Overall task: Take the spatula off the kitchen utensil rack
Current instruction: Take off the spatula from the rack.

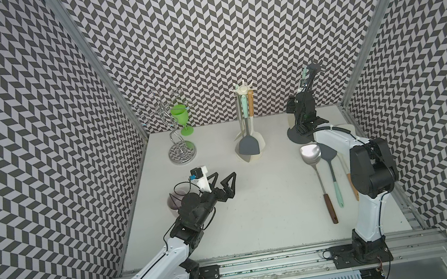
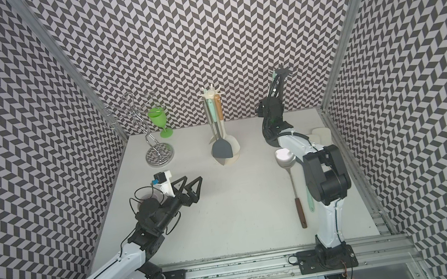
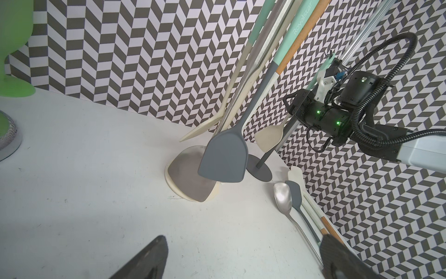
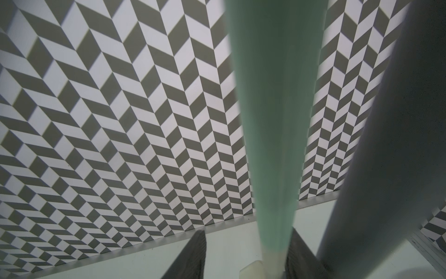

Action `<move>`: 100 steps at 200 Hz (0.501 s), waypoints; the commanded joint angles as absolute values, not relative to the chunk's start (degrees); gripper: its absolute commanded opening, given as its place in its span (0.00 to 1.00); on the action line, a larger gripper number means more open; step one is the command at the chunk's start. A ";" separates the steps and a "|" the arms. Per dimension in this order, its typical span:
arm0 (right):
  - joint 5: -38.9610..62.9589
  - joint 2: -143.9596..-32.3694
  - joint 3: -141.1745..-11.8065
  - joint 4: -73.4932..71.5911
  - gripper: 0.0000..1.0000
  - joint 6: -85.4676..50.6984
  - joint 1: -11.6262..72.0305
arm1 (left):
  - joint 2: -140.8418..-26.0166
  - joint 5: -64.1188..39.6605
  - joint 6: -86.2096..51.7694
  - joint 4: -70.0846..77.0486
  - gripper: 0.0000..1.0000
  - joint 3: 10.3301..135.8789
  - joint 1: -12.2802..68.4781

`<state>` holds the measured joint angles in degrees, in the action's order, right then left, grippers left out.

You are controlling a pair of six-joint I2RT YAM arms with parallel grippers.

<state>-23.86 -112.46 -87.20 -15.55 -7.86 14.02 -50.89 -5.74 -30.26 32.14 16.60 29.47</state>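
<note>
The spatula (image 4: 272, 120) hangs on the dark grey utensil rack (image 1: 295, 135), beside its pole and just under its pronged top. The right end effector (image 4: 248, 241) straddles the mint-green handle, partly open. One finger (image 4: 299, 253) lies against the handle and a gap shows at the opposite finger, so no clamp is made yet. The left end effector (image 1: 225, 174) is spread wide and holds nothing. It hovers well apart from the rack, on the robot's left.

Handling, as a judgement: the spatula looks light. The handle looks stiff, smooth and tapered, so it may slide in a weak grip. The cream blade (image 3: 269, 139) is probably flexible and a poor place to take hold. The upper handle, just below the prong, suits the grip. The likely release is a lift clear of the prong, then a pull away from the pole.

View coverage: the right wrist view shows finger-to-handle contact and a bit of the blade but no prong. The left wrist view shows the blade hanging clear of the table near the rack's base disc. Both top views show the rack's top, but the right arm hides the blade.
</note>
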 commanded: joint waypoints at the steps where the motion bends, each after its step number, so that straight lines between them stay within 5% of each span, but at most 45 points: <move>1: -24.35 -114.16 -89.17 -17.58 0.50 -7.00 14.43 | -50.52 -6.37 -29.68 33.84 1.00 15.91 29.18; 100: -26.36 -112.26 -87.65 -19.95 0.17 -2.80 15.29 | -50.62 -6.32 -29.60 34.14 1.00 15.80 29.19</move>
<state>-25.08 -113.99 -87.50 -16.03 -4.56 14.50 -50.89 -5.74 -30.24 32.29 16.56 29.47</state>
